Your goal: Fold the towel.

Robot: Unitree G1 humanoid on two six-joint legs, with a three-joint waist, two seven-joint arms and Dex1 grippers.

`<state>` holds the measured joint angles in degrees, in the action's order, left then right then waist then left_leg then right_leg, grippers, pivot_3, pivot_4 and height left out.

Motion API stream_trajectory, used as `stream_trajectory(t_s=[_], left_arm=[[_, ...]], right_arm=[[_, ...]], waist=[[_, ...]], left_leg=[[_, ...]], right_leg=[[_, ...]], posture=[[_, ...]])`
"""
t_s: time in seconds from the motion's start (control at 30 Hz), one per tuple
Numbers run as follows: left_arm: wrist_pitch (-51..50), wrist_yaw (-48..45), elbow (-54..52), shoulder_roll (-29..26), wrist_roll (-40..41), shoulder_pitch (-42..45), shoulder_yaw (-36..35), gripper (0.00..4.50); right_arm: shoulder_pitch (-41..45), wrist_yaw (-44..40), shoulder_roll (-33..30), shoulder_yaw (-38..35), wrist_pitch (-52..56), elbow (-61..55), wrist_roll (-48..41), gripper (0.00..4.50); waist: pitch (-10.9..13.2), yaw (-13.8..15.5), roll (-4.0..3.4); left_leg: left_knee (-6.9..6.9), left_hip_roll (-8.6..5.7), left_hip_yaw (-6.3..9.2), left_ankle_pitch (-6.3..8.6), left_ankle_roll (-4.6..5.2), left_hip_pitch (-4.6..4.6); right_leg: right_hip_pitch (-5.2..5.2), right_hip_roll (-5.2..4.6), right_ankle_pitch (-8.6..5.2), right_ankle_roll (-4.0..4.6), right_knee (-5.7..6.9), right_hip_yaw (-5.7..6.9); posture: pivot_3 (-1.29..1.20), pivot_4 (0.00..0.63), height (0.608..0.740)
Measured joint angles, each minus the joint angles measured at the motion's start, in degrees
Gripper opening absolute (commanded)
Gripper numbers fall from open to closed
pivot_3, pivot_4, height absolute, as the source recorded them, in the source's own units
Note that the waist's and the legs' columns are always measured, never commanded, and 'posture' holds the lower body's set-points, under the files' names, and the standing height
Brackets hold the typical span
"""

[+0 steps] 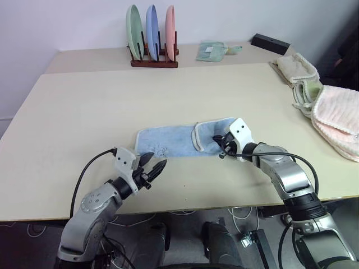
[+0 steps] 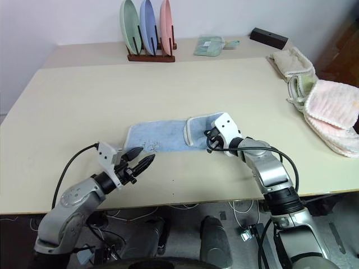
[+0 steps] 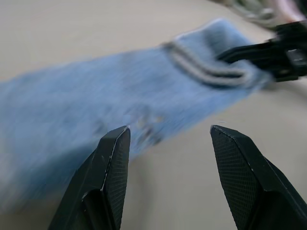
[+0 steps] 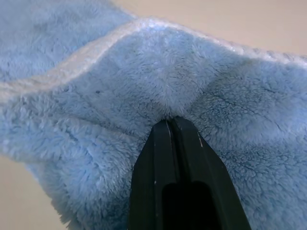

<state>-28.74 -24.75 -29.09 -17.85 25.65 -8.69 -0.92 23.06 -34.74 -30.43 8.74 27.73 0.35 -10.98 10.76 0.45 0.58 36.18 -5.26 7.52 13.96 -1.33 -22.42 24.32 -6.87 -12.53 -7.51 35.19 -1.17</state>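
Pinching towel (image 1: 179, 141) folded end: right claw (image 1: 222, 147) | left claw (image 1: 155, 166) apart, just beside near edge

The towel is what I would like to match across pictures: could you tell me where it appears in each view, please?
Left eye: towel, centre of table.
Right eye: centre, slightly further left.
Left wrist: across the upper half.
Right wrist: close up.
Shared landmark: its whitish trim, beside the right end effector.
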Motion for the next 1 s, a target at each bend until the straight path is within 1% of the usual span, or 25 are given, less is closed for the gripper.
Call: stream_trajectory(t_s=[0.03, 0.07, 0.1, 0.17, 0.27, 0.3, 0.37, 0.4, 0.5, 0.67, 0.77, 0.97, 1.0], left_arm=[[-0.91, 0.92, -0.53, 0.51, 0.71, -0.51, -0.58, 2.96], [-1.93, 2.03, -1.03, 1.34, 1.66, -1.09, -1.33, 3.23], [-3.34, 3.41, -1.62, 2.61, 3.34, -1.96, -2.46, 3.57], [-6.81, 6.40, -2.18, 5.23, 7.27, -3.19, -4.74, 4.49], [-12.27, 11.45, -3.00, 8.37, 13.39, -1.90, -7.89, 4.50], [-13.76, 13.22, -2.99, 9.44, 15.18, -1.29, -9.02, 4.50], [-16.79, 17.80, -2.44, 12.51, 20.22, 0.77, -11.65, 4.50], [-18.10, 21.04, -1.62, 14.92, 23.70, 2.37, -13.56, 4.50], [-20.13, 29.34, 1.46, 18.75, 31.74, 7.07, -17.96, 4.50], [-21.67, 38.33, 7.31, 19.69, 37.64, 15.10, -20.63, 4.50], [-21.50, 41.31, 10.59, 19.79, 39.23, 18.31, -21.07, 3.67], [-20.97, 44.02, 13.74, 19.40, 40.21, 19.15, -21.22, 0.56], [-20.81, 44.01, 13.77, 19.41, 40.59, 19.15, -21.22, 0.56]], right_arm=[[-0.01, -0.47, -0.09, -0.17, -0.54, 0.00, 0.15, 0.58], [0.09, -1.17, -0.12, -0.47, -1.16, -0.05, 0.09, 0.92], [0.43, -2.40, -0.43, -0.72, -2.15, -0.34, -0.08, 1.39], [1.74, -5.69, -2.39, -1.10, -4.00, -2.32, -0.62, 2.42], [4.57, -10.17, -4.42, -1.68, -6.03, -7.05, -1.53, 3.99], [4.93, -11.21, -4.50, -1.67, -6.63, -8.35, -1.62, 4.43], [4.93, -12.94, -4.48, -1.12, -7.28, -10.26, -1.65, 4.43], [4.69, -13.59, -4.44, -0.53, -7.36, -11.02, -1.63, 4.43], [3.96, -14.07, -3.99, 0.24, -7.56, -12.65, -1.56, 4.43], [2.71, -13.86, -2.87, 1.15, -8.66, -13.71, -0.93, 4.43], [1.98, -13.85, -2.54, 1.89, -9.06, -14.04, -0.44, 4.50], [1.12, -13.46, -2.55, 1.89, -9.18, -15.60, -0.22, 4.50], [0.87, -13.41, -2.55, 1.89, -9.17, -16.10, -0.16, 4.50]], waist=[[0.00, 0.03, 0.00], [0.00, 0.06, 0.00], [0.01, 0.07, -0.01], [0.05, 0.04, -0.05], [0.02, 0.14, -0.03], [-0.01, 0.16, 0.02], [-0.02, 0.33, 0.04], [-0.02, 0.43, 0.04], [-0.03, 0.42, 0.06], [-0.05, 0.45, 0.07], [-0.05, 0.43, 0.06], [-0.03, 0.40, 0.09], [-0.02, 0.39, 0.12]], left_leg=[[0.00, 0.00, 0.00, 0.00, 0.00, 0.00], [0.01, 0.00, 0.00, 0.00, 0.00, 0.00], [0.01, 0.00, -0.01, 0.00, 0.00, -0.01], [0.00, 0.00, -0.01, 0.00, 0.00, -0.02], [0.01, 0.04, 0.06, 0.00, 0.00, 0.01], [0.01, 0.04, 0.07, 0.00, 0.00, 0.01], [0.05, 0.02, 0.09, 0.00, -0.01, 0.01], [0.09, 0.01, 0.11, 0.00, -0.01, 0.01], [0.12, 0.01, 0.13, -0.01, -0.04, 0.02], [0.12, -0.01, 0.10, -0.04, -0.09, 0.05], [0.12, -0.02, 0.09, -0.05, -0.10, 0.05], [0.10, -0.02, 0.10, -0.05, -0.11, 0.03], [0.10, -0.02, 0.10, -0.05, -0.11, 0.02]], right_leg=[[0.00, 0.00, 0.00, 0.00, 0.00, 0.00], [0.00, 0.00, 0.00, 0.00, 0.00, 0.00], [0.00, 0.00, 0.00, 0.00, 0.00, 0.00], [0.01, 0.00, 0.00, -0.01, 0.00, -0.01], [-0.01, 0.05, 0.00, -0.01, 0.02, 0.03], [-0.03, 0.05, 0.00, -0.01, 0.02, 0.04], [-0.08, 0.04, 0.00, -0.01, 0.01, 0.04], [-0.12, 0.04, 0.00, -0.01, 0.00, 0.04], [-0.13, 0.04, 0.01, 0.00, 0.01, 0.04], [-0.17, 0.05, 0.03, 0.03, 0.02, 0.05], [-0.18, 0.04, 0.03, 0.04, 0.01, 0.04], [-0.16, 0.05, 0.03, 0.04, 0.00, 0.04], [-0.15, 0.04, 0.03, 0.04, 0.00, 0.04]], posture=[[0.00, 0.150, 0.740], [0.00, 0.150, 0.740], [0.00, 0.150, 0.740], [0.00, 0.150, 0.740], [0.00, 0.150, 0.740], [0.00, 0.150, 0.740], [0.00, 0.150, 0.740], [0.00, 0.150, 0.740], [0.00, 0.150, 0.740], [0.00, 0.150, 0.740], [0.00, 0.150, 0.740], [0.00, 0.150, 0.740], [0.00, 0.150, 0.740]])
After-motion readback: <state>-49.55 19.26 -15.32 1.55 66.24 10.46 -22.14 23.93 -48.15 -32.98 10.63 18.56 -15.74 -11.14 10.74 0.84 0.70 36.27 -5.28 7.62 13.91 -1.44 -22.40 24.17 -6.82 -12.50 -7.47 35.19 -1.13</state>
